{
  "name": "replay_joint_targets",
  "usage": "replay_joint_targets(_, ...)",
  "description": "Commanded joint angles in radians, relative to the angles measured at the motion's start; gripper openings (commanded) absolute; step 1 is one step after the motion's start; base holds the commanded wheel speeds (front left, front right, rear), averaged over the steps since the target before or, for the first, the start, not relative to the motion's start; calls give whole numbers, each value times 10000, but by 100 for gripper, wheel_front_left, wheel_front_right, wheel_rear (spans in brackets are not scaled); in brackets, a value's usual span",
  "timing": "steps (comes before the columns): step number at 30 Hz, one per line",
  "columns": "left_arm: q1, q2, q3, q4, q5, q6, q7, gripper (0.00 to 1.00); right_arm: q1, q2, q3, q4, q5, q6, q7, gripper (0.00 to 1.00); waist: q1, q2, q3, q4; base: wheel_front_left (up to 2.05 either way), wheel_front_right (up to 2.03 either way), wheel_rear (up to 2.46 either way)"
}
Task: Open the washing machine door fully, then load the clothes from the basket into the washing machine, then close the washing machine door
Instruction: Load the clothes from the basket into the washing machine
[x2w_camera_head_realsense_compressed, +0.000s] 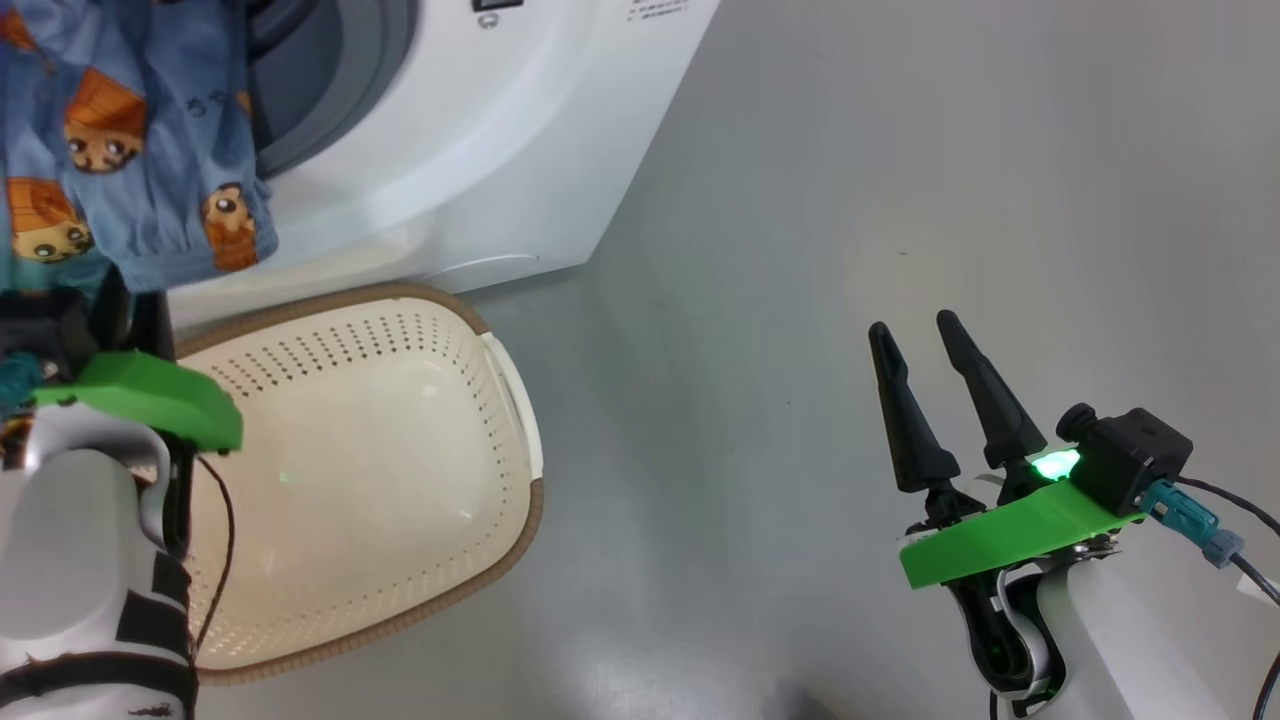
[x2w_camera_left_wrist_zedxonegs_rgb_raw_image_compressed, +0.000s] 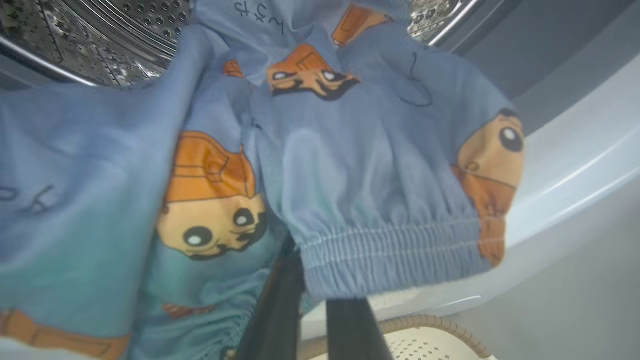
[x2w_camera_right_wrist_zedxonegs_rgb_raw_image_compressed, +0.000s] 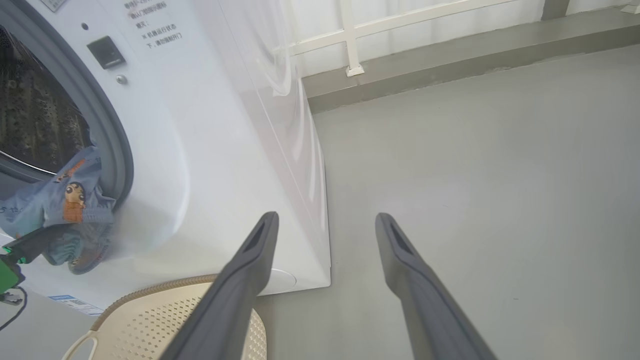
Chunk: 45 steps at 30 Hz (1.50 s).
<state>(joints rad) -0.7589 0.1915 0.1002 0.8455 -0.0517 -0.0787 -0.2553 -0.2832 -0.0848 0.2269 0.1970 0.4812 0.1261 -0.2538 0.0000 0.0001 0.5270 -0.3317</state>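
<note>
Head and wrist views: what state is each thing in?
Washing machine, front opening uncovered.
Clothes, hanging half out of the machine.
Basket, empty.
Left gripper, shut beneath the clothes; grip unclear.
Right gripper, open, holding nothing.

Blue bear-print clothes (x2w_camera_head_realsense_compressed: 130, 150) draped at washing machine (x2w_camera_head_realsense_compressed: 500, 150) opening; cream basket (x2w_camera_head_realsense_compressed: 400, 500) upright just below.

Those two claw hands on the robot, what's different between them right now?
The left gripper is shut on the clothes; the right gripper stands open and empty. The left gripper is up at the washing machine opening, near the basket; the right gripper hangs over bare floor, off to the machine's side. Both have two long dark fingers.
</note>
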Motion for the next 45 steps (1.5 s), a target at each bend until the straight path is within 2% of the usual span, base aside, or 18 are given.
replay_joint_targets(1,63,270,280,-483,-83,8,-65,0,-76,-17,147,-202,-58,46,-80,100,0,-1,-31,55,0,0,0)
replay_joint_targets(9,280,82,488,-2104,-265,-106,-65,0,-85,84,121,-201,-33,46,-80,100,0,-1,-112,272,0,0,0)
replay_joint_targets(15,-189,-20,403,-2339,-397,-241,-65,0,-90,150,158,-164,-5,46,-80,100,0,-1,-172,301,0,0,0)
replay_joint_targets(25,-1870,61,4,-740,-547,-371,64,0,-54,249,228,-123,82,46,-80,100,0,-1,-224,169,0,0,0)
replay_joint_targets(30,-2876,149,-110,367,-445,-11,602,0,-47,290,213,-137,129,46,-80,100,0,-1,-184,75,0,0,0)
replay_joint_targets(36,-4009,210,-222,1412,-440,216,1038,0,-121,324,262,-141,170,46,-80,100,0,-1,-43,-63,0,0,0)
replay_joint_targets(45,-5489,653,-478,2729,-268,488,1282,0,-237,343,537,-148,398,46,-80,100,0,-1,115,-455,0,0,0)
